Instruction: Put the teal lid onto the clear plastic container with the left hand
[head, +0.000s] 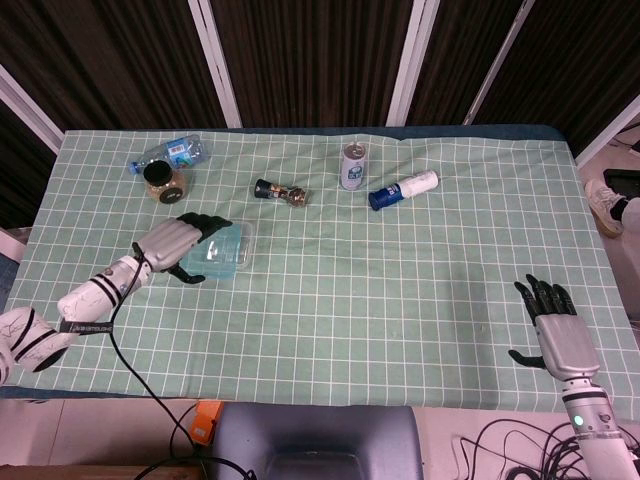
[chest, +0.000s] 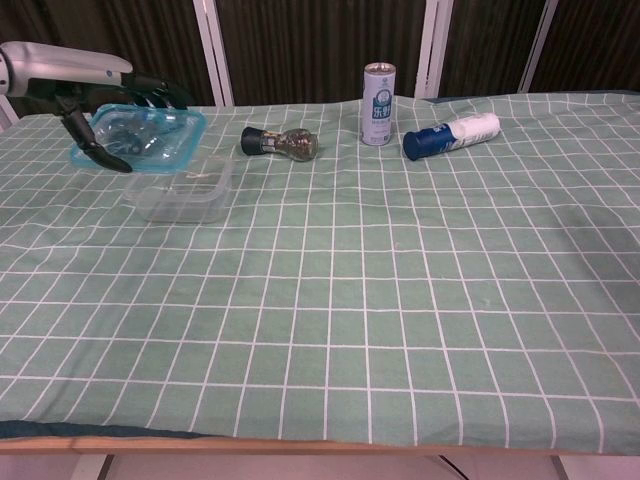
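My left hand (head: 178, 244) (chest: 95, 100) holds the translucent teal lid (head: 216, 252) (chest: 145, 135) in the air, its fingers at the back edge and its thumb at the front edge. The lid hangs just above the clear plastic container (chest: 182, 188), which stands on the green checked cloth. From the head view the lid covers nearly all of the container. My right hand (head: 560, 335) hovers open near the table's front right corner and holds nothing; the chest view does not show it.
Along the back lie a water bottle (head: 166, 153), a brown jar with a black cap (head: 163, 183), a small pepper grinder (head: 281, 191) (chest: 279, 143), an upright can (head: 353, 165) (chest: 378, 90) and a white bottle with a blue cap (head: 402, 189) (chest: 451, 135).
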